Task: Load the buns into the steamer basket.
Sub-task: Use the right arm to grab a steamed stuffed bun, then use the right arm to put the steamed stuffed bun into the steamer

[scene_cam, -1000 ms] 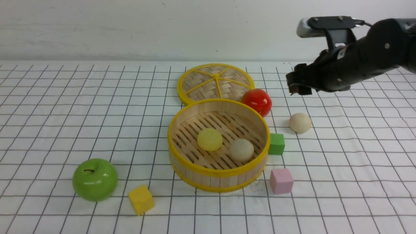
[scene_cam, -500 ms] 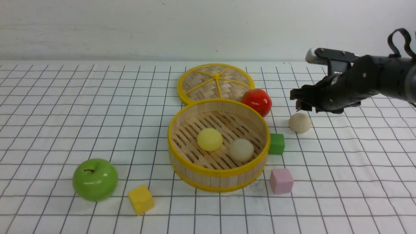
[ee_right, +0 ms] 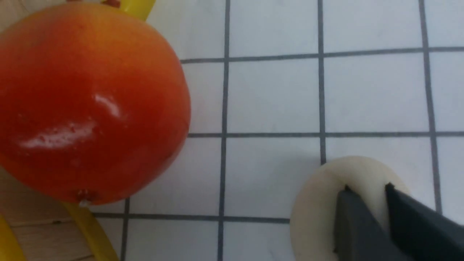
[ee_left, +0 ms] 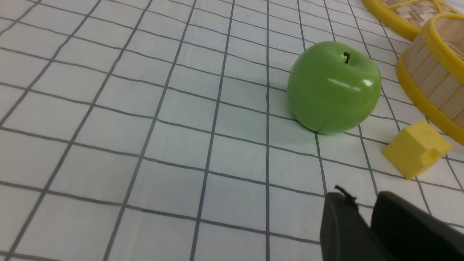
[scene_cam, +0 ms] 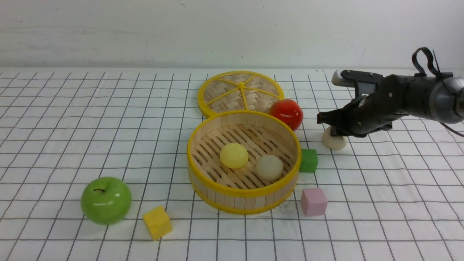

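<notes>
The last bun lies on the cloth just outside the steamer basket, off its right side and beyond the green cube. It is covered from above by the right gripper, whose fingers are drawn narrow on its crown, seemingly pinching it for lifting. The yellow bun and the cream bun are already seated inside. The left gripper is parked well off the basket's left, fingers narrow and empty, presumably to leave room.
</notes>
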